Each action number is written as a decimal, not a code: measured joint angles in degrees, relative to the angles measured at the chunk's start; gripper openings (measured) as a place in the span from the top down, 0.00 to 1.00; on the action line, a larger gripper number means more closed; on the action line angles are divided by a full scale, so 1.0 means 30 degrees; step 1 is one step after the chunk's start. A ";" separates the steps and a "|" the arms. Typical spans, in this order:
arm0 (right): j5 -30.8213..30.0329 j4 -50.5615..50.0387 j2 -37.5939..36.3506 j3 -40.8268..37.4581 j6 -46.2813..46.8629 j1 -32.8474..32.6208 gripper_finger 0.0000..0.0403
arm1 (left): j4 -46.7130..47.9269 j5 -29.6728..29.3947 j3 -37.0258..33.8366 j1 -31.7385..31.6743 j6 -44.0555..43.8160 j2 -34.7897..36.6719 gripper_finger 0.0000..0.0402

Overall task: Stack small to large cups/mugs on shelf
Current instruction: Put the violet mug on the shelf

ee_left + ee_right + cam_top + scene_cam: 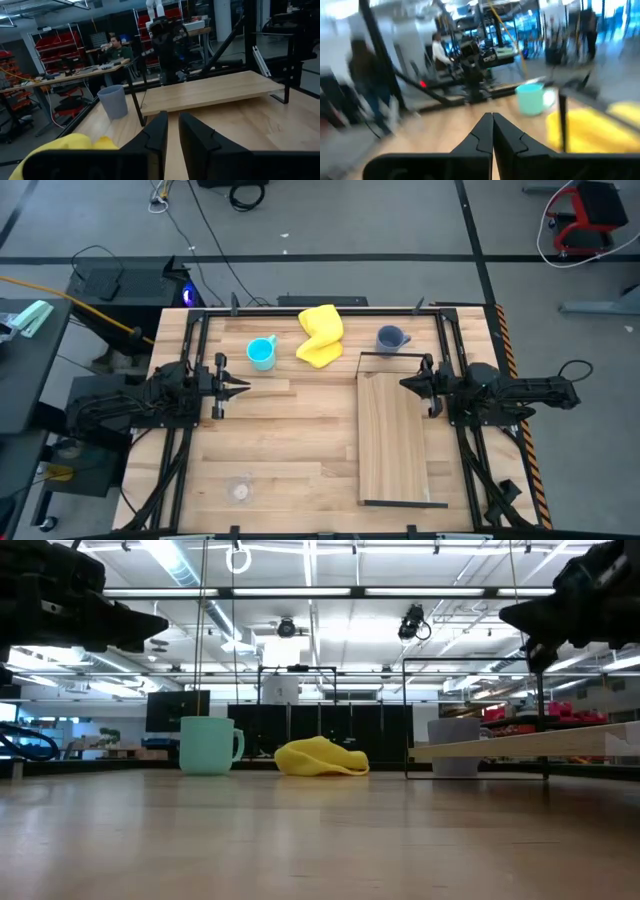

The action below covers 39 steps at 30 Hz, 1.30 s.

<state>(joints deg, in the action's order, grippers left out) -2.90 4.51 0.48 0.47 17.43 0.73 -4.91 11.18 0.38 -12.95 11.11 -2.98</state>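
Observation:
The cyan mug and the grey-blue mug stand upright on the table's far part, with the yellow cloth between them. The clear cup stands near the table's front edge on the left. The shelf is a pale board raised on a black frame at the table's right. My left gripper hovers just nearer than the cyan mug, open by a narrow gap and empty. My right gripper hovers over the shelf's far end, shut and empty.
In the left wrist view the grey-blue mug stands beside the shelf's black frame post. The right wrist view shows the cyan mug and the cloth. Bare tabletop lies between the arms. People sit in the room beyond.

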 joint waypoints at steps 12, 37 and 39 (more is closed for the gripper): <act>0.0004 0.6106 0.0004 0.0000 0.3710 0.0000 0.98 | -0.1557 0.0001 0.0000 0.0000 -0.4663 0.0000 0.85; -1.2896 -1.5667 1.1307 2.0839 -0.0212 0.1725 0.93 | -0.5193 0.0000 0.0000 0.0000 -0.7278 0.0000 0.87; -1.3430 -1.8200 1.3486 2.2564 0.0543 0.2659 0.90 | -0.5177 -0.0002 0.0000 0.0000 -0.7272 0.0000 0.86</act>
<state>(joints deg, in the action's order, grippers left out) -43.19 -50.09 40.94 68.16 19.06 8.71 -20.44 11.17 0.38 -12.95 -10.70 -2.98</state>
